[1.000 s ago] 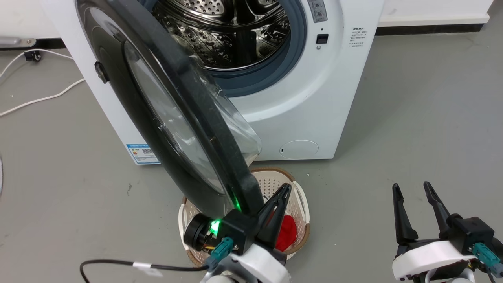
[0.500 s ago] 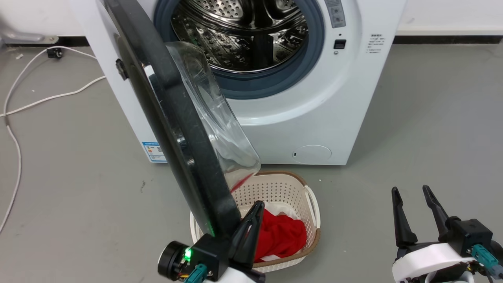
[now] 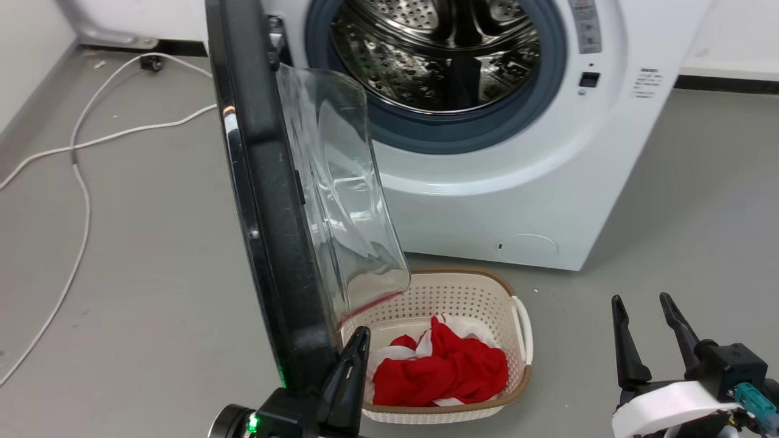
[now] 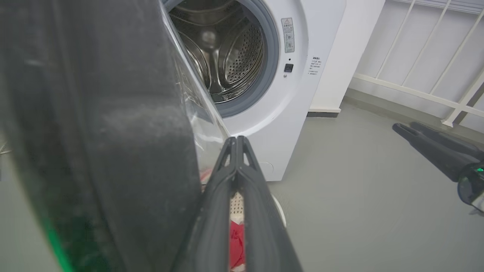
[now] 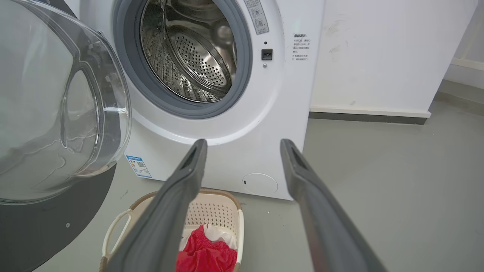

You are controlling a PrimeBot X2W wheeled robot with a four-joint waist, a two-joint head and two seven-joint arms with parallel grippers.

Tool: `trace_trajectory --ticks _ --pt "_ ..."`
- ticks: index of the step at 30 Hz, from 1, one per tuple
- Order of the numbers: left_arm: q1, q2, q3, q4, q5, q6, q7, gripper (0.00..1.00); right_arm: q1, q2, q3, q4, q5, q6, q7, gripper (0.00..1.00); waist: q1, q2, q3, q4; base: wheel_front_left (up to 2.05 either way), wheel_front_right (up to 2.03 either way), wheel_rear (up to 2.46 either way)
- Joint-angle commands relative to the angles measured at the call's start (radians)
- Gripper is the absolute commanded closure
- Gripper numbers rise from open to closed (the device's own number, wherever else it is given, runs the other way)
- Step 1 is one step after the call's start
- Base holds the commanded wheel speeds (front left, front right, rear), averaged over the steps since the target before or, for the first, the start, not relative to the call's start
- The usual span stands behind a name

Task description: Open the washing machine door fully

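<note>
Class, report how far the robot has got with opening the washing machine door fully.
Done: the round black-rimmed glass door is unlatched, standing about square to the white washing machine, steel drum exposed. In hand: the shut left gripper sits at the door's inner edge. Left: probably swinging it wider; the right gripper hangs open.

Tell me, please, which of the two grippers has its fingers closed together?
The left gripper: its fingertips meet, right beside the washing machine door and its black rim. The right gripper holds its fingers spread apart, well clear of the door.
</note>
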Motion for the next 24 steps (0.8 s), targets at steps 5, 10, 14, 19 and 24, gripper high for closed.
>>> trace_trajectory --ticks 5,10,14,19,24 --pt "0.031 0.026 0.035 -0.027 0.006 0.035 0.002 1.00 0.014 0.002 -0.007 -0.014 -0.005 -0.001 0.005 0.00 0.0000 0.0000 0.007 0.071 0.00 0.00 0.00" --pt "0.043 0.046 0.068 -0.046 0.004 0.059 -0.001 1.00 0.013 0.002 -0.012 -0.023 -0.007 -0.001 0.013 0.00 0.0000 0.0000 0.016 0.125 0.00 0.00 0.00" --pt "0.050 0.060 0.099 -0.053 0.002 0.079 -0.005 1.00 0.011 0.001 -0.012 -0.030 -0.009 -0.001 0.017 0.00 0.0000 0.0000 0.024 0.154 0.00 0.00 0.00" --pt "0.063 0.077 0.136 -0.063 -0.005 0.102 -0.011 1.00 0.008 0.002 -0.013 -0.037 -0.009 -0.001 0.024 0.00 0.0000 0.0000 0.033 0.176 0.00 0.00 0.00" --pt "0.074 0.092 0.178 -0.074 -0.010 0.128 -0.016 1.00 0.006 0.001 -0.015 -0.042 -0.010 -0.001 0.029 0.00 0.0000 0.0000 0.043 0.189 0.00 0.00 0.00"
